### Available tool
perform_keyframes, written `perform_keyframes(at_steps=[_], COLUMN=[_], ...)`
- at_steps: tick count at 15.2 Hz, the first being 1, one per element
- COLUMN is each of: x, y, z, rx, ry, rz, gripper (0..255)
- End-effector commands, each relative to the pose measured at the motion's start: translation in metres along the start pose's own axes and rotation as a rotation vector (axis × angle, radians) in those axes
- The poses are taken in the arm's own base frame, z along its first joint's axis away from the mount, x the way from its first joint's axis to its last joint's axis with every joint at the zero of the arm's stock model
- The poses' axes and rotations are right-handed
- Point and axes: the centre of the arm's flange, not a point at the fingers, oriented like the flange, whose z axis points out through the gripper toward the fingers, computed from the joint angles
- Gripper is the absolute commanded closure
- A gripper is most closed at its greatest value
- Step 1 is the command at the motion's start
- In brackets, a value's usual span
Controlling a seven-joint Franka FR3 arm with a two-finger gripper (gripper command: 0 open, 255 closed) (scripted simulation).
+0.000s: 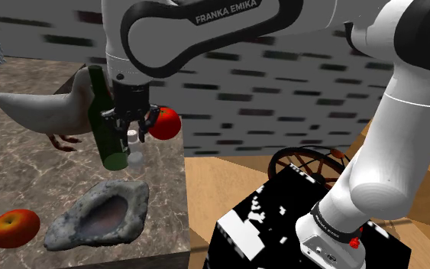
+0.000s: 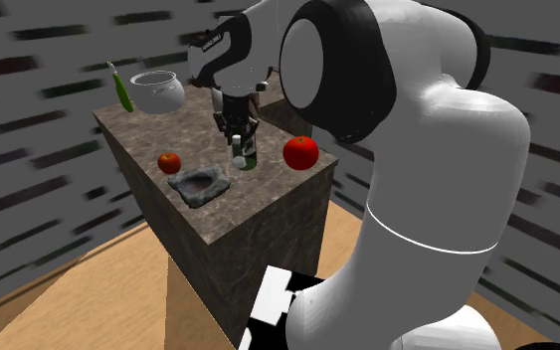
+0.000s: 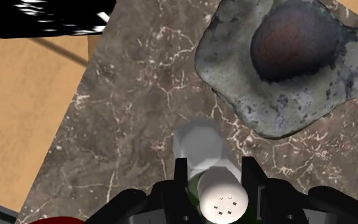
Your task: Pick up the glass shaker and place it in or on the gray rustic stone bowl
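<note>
Shoulder view: the shaker (image 1: 134, 153) is near the surface's (image 1: 22, 168) edge on this view's right, just beside a green bottle (image 1: 105, 122). The pincer (image 1: 134, 126) is right over its white cap. The bowl (image 1: 98, 214) lies near the front edge.

Second exterior view: the shaker (image 2: 238, 157) is near the bowl (image 2: 200, 184).

Wrist view: the pincer (image 3: 215, 175) is around the shaker (image 3: 222, 198). I cannot tell if it squeezes it.
</note>
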Motion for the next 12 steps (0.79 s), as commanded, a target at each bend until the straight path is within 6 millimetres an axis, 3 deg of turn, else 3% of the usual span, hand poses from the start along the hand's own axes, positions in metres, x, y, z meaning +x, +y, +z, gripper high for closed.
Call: perform_keyframes(at_steps=[1, 12], x=[0.001, -0.001], y=[-0.001, -0.006], z=[-0.01, -0.068], rx=[0.0, 0.0], ry=[0.0, 0.0], rz=[0.0, 0.0], gripper=[255, 255])
